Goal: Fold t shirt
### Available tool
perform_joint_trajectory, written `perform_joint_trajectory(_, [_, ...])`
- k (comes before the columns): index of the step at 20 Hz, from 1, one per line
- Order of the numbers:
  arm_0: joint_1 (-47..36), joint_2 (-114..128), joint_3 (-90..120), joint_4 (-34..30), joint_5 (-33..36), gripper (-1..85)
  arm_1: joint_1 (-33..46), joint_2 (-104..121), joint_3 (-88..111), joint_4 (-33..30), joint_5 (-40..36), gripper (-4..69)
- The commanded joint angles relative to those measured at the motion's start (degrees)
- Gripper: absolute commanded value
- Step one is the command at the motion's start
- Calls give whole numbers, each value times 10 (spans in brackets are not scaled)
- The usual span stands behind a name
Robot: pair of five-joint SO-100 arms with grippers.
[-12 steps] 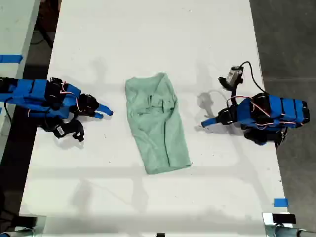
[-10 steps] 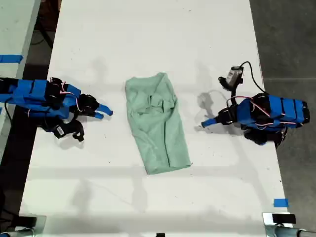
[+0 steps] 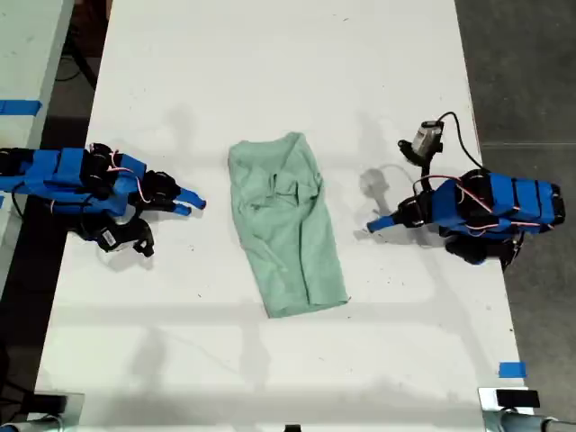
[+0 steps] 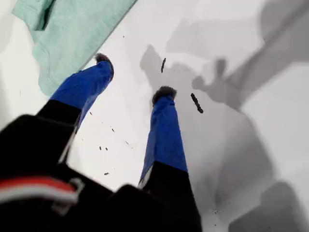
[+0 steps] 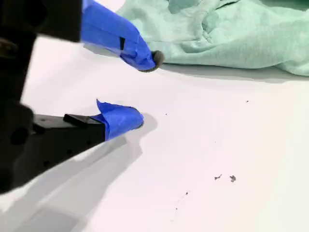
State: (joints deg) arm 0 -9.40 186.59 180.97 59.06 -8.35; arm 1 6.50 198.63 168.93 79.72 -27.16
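Note:
The t shirt (image 3: 288, 229) lies as a pale mint-green, wrinkled rectangle in the middle of the white table, slanting toward the exterior view's lower right. My first gripper (image 3: 372, 225) is on the exterior view's right, open, a short way off the cloth. In its wrist view the first gripper (image 4: 134, 76) is empty, one fingertip (image 4: 104, 60) near a corner of the t shirt (image 4: 72, 29). My second gripper (image 3: 191, 205) is on the exterior view's left, also apart from the shirt. It stands open and empty (image 5: 146, 88), facing the rumpled t shirt (image 5: 231, 34).
The white table (image 3: 270, 72) ends at dark floor along the exterior view's right. Blue tape (image 3: 511, 369) marks its lower right corner there. A small camera with a black cable (image 3: 427, 139) rises above the first arm. Another surface with blue tape (image 3: 18, 108) sits at the left.
The second arm's body has shifted very slightly in the exterior view. The shirt and both grippers stay where they were.

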Motion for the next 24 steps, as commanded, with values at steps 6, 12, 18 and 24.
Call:
perform_joint_trajectory(6, [108,-405,-399,-14,-25,156,-25,-311,-308,32,-51,250])
perform_joint_trajectory(12, [226,-920,-903,-9,-17,195,-127,-607,-537,103,-32,323])
perform_joint_trajectory(18, [257,-1216,-1256,43,-47,203,-200,-869,-676,66,29,333])
perform_joint_trajectory(24, [278,-1274,-1272,-7,-87,195,-208,-1012,-724,-5,66,335])
